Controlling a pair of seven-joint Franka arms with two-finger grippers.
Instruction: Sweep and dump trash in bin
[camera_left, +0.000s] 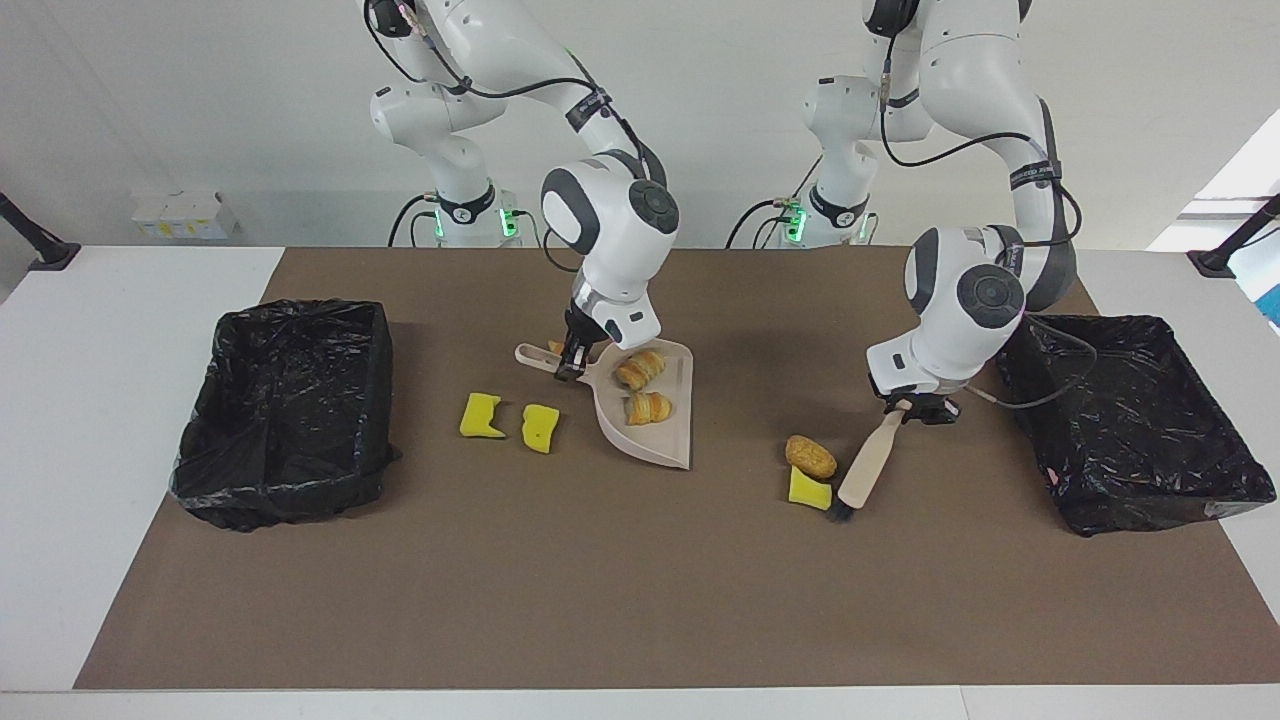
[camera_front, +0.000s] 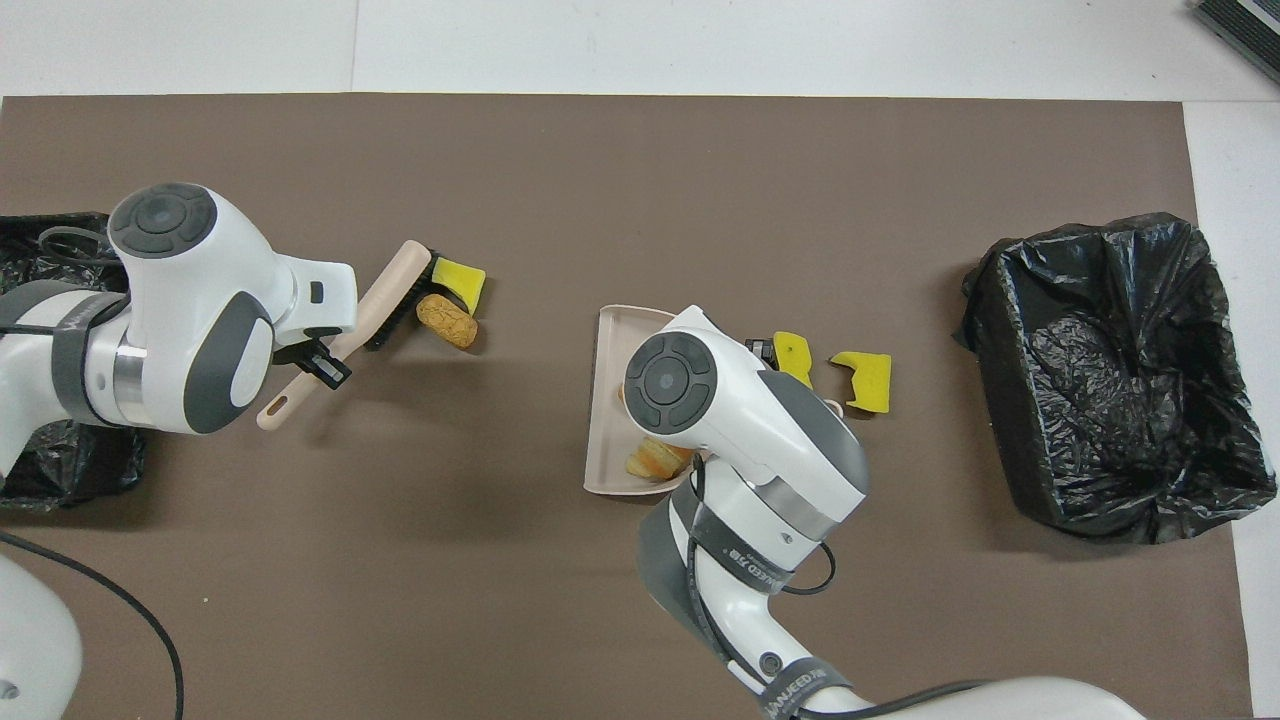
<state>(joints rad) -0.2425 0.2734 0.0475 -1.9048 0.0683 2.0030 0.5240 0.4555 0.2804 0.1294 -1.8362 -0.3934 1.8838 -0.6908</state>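
My right gripper (camera_left: 569, 364) is shut on the handle of the beige dustpan (camera_left: 662, 432), mid-mat. Two golden-brown trash lumps (camera_left: 640, 369) lie in the pan. Two yellow trash chunks (camera_left: 481, 416) sit on the mat beside the pan, toward the right arm's end. My left gripper (camera_left: 912, 408) is shut on the beige brush (camera_left: 866, 466). The brush slants down, and its bristles reach the mat beside a yellow chunk (camera_left: 810, 491) and a brown lump (camera_left: 811, 456). In the overhead view the brush (camera_front: 388, 300) touches that pair (camera_front: 447, 320), and my right wrist covers most of the dustpan (camera_front: 608, 400).
A bin lined with black plastic (camera_left: 285, 410) stands at the right arm's end of the brown mat. A second one (camera_left: 1130, 420) stands at the left arm's end, close to my left arm's elbow. A small brown piece (camera_left: 555, 347) lies by the dustpan handle.
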